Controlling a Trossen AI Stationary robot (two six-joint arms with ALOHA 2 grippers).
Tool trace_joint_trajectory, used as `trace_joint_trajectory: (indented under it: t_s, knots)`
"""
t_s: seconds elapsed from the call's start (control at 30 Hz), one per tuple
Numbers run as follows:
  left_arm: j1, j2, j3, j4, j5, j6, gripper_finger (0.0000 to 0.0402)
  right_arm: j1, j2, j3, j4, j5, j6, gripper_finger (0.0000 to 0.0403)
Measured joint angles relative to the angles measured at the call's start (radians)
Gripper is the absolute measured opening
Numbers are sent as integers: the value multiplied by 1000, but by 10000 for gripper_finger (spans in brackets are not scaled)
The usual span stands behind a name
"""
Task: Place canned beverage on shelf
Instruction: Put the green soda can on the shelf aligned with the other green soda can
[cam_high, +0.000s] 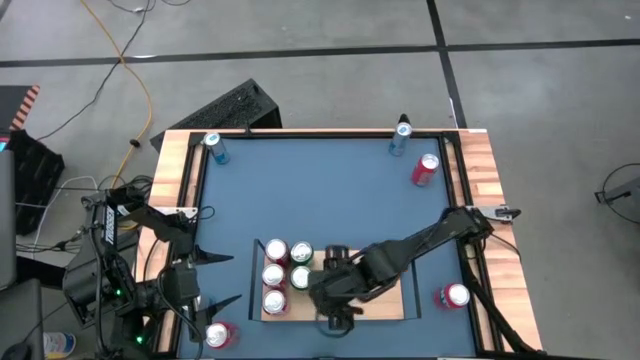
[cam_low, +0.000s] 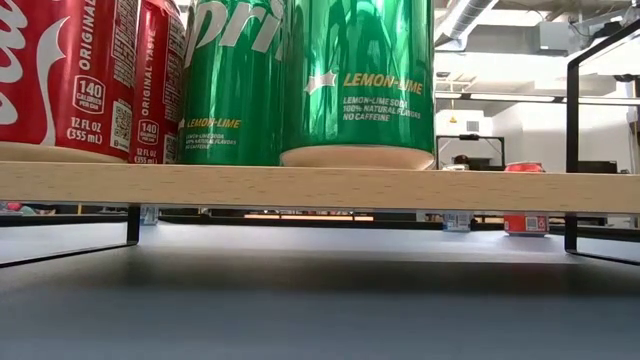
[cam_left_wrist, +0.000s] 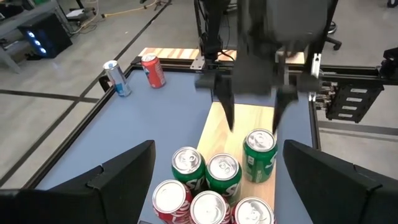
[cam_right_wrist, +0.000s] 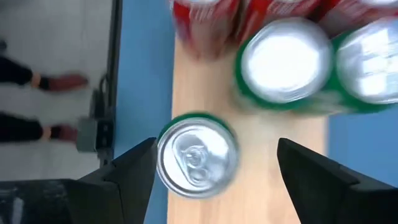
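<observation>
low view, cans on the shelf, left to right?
Red cola can → second red cola can → green lemon-lime can → nearer green lemon-lime can, all standing on the shelf.

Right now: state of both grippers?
Left gripper: open, empty, off the shelf's end.
Right gripper: open, above the shelf, fingers clear of the green can standing on it.

the shelf (cam_high: 385, 303) is half hidden under the right arm — cans (cam_right_wrist: 283, 62) beyond blur.
</observation>
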Motion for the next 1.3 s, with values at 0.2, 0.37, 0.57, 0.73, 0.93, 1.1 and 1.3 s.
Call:
trace_joint_trajectory:
  t_s: [0.2,0.37,0.57,0.73,0.93,1.1,1.3]
  knots:
    - [-1,0,0,0,-7,-11,339,56,-60,1,-24,137,106,283]
    - [-4,0,0,0,-11,-12,339,173,-58,-12,-110,322,304,186]
    - [-4,0,0,0,-49,-25,339,237,-51,-158,-20,380,479,17]
    - [-2,0,0,0,-91,-62,339,232,-65,-240,-28,408,546,4]
    - [5,0,0,0,-142,-82,339,236,-103,-392,96,432,579,0]
    - [30,0,0,0,-149,-86,339,253,-228,-607,293,467,650,0]
    - [71,0,0,1,-162,-91,339,238,-422,-929,542,461,595,0]
